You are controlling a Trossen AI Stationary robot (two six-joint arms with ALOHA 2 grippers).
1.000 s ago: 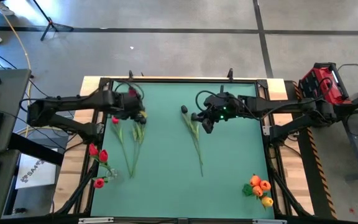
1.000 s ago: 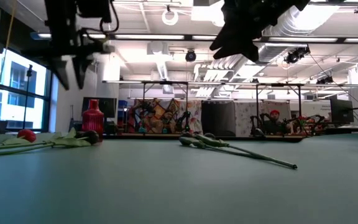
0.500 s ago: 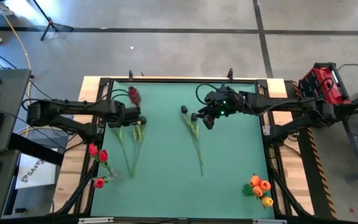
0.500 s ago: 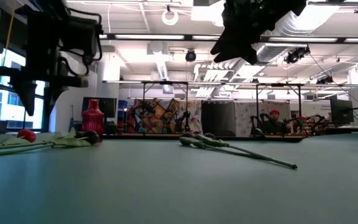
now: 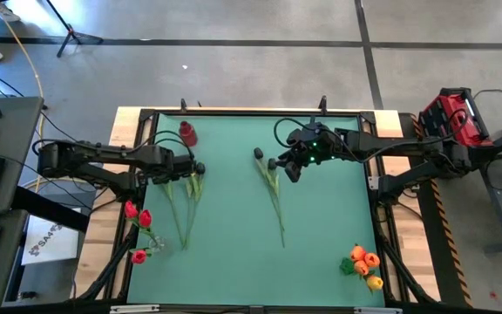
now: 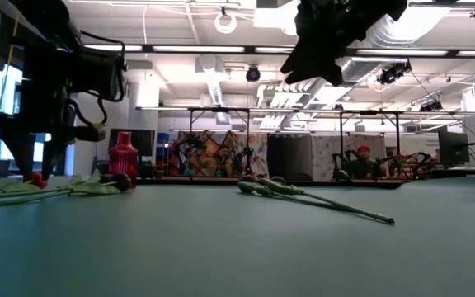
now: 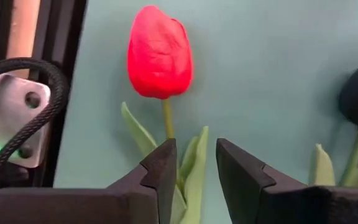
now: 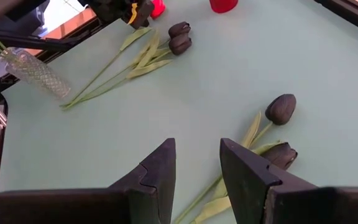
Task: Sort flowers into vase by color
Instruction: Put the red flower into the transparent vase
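Note:
A red tulip (image 7: 160, 53) lies flat on the green mat near the table's left side, and its stem runs back between the fingers of my left gripper (image 7: 194, 168). That gripper (image 5: 174, 167) is open and low over the mat, with a finger on either side of the stem and leaves. Black tulips (image 5: 197, 167) lie just right of it. My right gripper (image 5: 288, 167) is open and hovers above two more black tulips (image 8: 281, 109), whose stems (image 5: 275, 205) run toward the near edge.
A red vase (image 5: 186, 133) stands at the far left of the mat. A glass vase with red tulips (image 5: 142, 228) sits at the left edge, and orange tulips (image 5: 364, 264) are bunched in the near right corner. The rest of the mat's near part is bare.
My left gripper has come down from well above the mat and moved toward the table's left and near edges, ending low over the red tulip with its fingers astride the stem. The flowers have stayed where they were.

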